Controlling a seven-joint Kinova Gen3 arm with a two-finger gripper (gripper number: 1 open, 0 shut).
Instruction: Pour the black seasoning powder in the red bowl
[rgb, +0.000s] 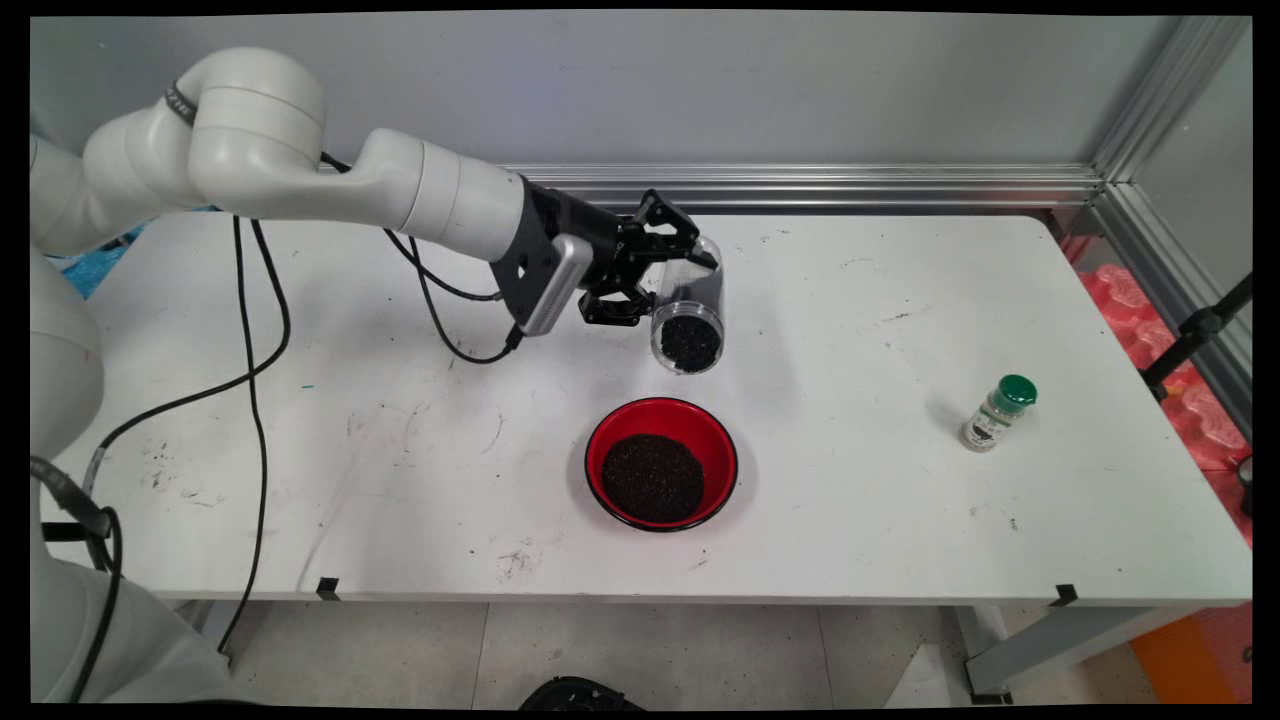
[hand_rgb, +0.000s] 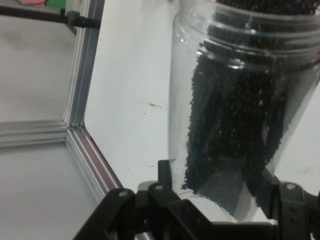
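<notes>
At frame centre, the gripper (rgb: 668, 272) pinches a clear plastic jar (rgb: 688, 310) of dark granules, tipped above the red bowl (rgb: 661, 462); rigid, light, likely slippery, best held mid-body.

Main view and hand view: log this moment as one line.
gripper: shut on clear jar | jar: tilted, mouth toward red bowl, dark grains inside | bowl: dark grains in it | right: green-capped shaker upright
</notes>
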